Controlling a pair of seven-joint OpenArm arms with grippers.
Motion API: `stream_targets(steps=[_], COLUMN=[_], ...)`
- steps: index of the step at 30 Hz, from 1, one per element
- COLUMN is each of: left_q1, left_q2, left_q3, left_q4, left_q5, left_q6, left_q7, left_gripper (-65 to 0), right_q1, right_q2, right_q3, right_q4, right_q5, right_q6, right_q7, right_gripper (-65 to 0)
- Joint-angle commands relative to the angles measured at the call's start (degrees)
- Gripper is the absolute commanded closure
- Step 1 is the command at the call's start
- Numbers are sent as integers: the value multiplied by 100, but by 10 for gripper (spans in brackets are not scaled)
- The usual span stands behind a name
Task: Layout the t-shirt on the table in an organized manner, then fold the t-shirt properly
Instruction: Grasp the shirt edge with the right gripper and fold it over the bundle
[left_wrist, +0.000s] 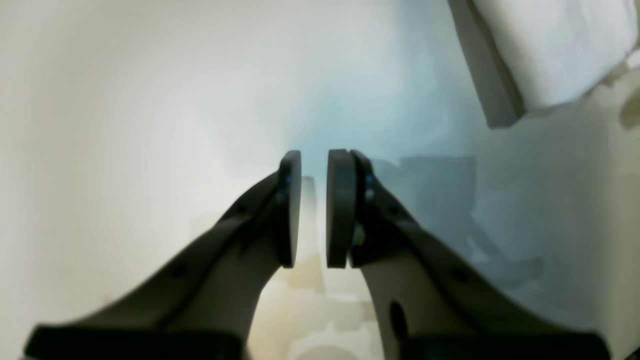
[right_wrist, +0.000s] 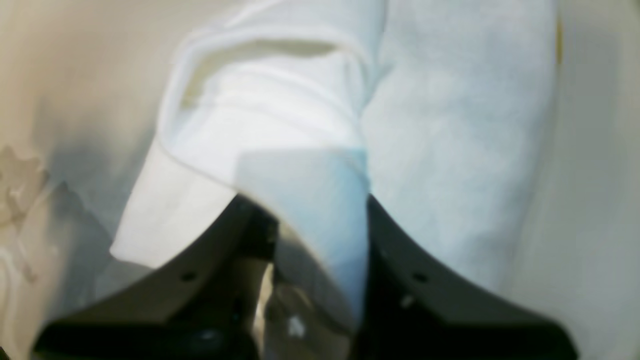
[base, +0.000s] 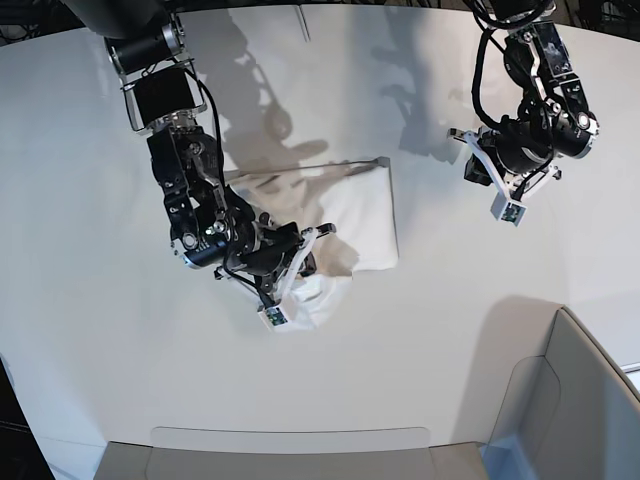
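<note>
The white t-shirt (base: 360, 215) lies partly folded in the middle of the white table (base: 90, 320). My right gripper (base: 305, 262) is at its near left corner, shut on a fold of the cloth. In the right wrist view the t-shirt (right_wrist: 450, 125) fills the frame and a strip of it runs between the dark fingers of the gripper (right_wrist: 310, 200). My left gripper (base: 480, 165) hangs over bare table to the right of the shirt. Its pads stand a narrow gap apart around nothing (left_wrist: 314, 200), with the t-shirt (left_wrist: 550, 50) at the upper right.
A grey bin-like corner piece (base: 580, 400) stands at the near right of the table. A low grey ledge (base: 290, 450) runs along the near edge. Arm shadows fall on the far part of the table.
</note>
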Motion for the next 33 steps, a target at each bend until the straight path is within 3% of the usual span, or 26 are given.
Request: stream_targets(steps=[1, 6, 12, 17, 21, 29, 33], left_q1=[-47, -47, -47, -55, -55, -161, -293], left_q2=[-50, -50, -50, -50, -50, -50, -68], left_q3=[-7, -7, -7, -7, -7, -7, -7], left_q4=[92, 92, 92, 92, 83, -409, -708], left_q5=[-68, -68, -68, -68, -68, -68, -68], left_q6=[-21, -21, -21, -21, -21, -12, -21], left_q7=[-79, -79, -79, -79, -79, -79, -79], left_gripper=[-90, -90, -90, -90, -90, -90, -90], right_q1=[170, 205, 302, 337, 284, 55, -94], right_q2=[-74, -180, -417, -443, -443, -426, -206], right_q3=[-84, -637, -734, -1332, -1815, -1921, -1525], right_q4=[102, 102, -601, -733, -56, 1236, 1263], right_q5=[14, -126, -557, -619, -619, -628, -636], right_q6=[63, 45, 19, 37, 37, 19, 10], right_q7=[147, 261, 358, 385, 385, 393, 402], right_gripper=[0, 0, 0, -179, -266, -267, -267])
